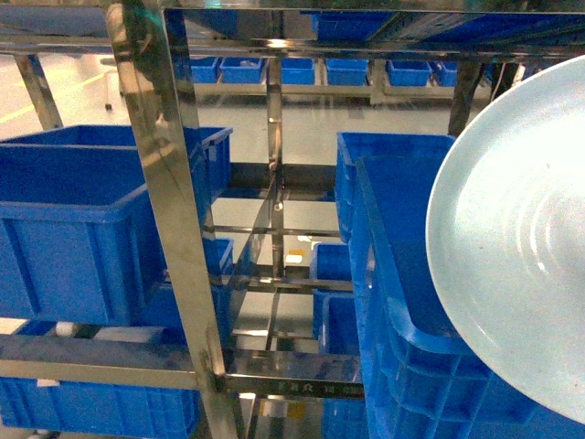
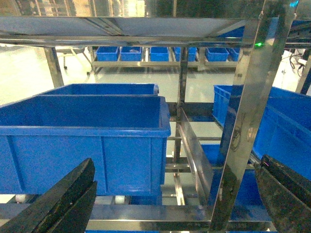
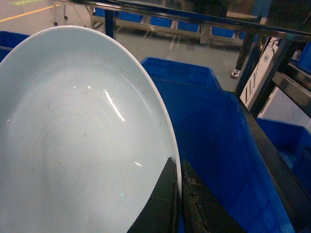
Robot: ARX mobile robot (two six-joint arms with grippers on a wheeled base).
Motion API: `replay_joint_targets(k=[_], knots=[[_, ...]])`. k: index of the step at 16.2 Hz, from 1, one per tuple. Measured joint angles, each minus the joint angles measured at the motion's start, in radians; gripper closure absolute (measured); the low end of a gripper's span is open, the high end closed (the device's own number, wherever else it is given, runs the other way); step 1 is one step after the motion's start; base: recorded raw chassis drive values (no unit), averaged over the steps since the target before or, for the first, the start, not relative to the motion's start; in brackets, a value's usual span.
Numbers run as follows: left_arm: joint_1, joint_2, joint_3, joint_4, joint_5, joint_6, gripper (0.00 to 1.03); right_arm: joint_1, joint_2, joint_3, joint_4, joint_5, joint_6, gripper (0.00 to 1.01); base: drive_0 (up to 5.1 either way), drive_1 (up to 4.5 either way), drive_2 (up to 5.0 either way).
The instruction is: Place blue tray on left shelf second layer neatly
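Behind the steel rack, a pale floor and more rows of blue crates fill the background. Up front, a white plate is carried in the air, tilted on edge, probably so it can pass between the posts toward the left shelf second layer. Its rim sits between the right gripper, whose jaws are closed on it, above a blue crate. The left gripper holds nothing, jaws spread wide, facing another crate beside a steel post.
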Motion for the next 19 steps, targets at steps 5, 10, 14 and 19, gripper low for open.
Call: replay_joint_targets(k=[5, 10, 14, 19], knots=[[0.000, 0.000, 0.000, 0.005, 0.000, 0.000, 0.05, 0.000, -0.003, 0.000, 0.002, 0.000, 0.000, 0.99, 0.0, 0.00, 0.0], [0.000, 0.000, 0.000, 0.002, 0.000, 0.000, 0.05, 0.000, -0.004, 0.000, 0.004, 0.000, 0.000, 0.99, 0.0, 2.47, -2.5], [0.000, 0.000, 0.000, -0.001, 0.000, 0.000, 0.05, 0.000, 0.000, 0.000, 0.000, 0.000, 0.000, 0.99, 0.0, 2.06, -2.1], [0.000, 0.000, 0.000, -0.001, 0.000, 0.000, 0.05, 0.000, 0.000, 0.000, 0.000, 0.000, 0.000, 0.99, 0.0, 0.00, 0.0]])
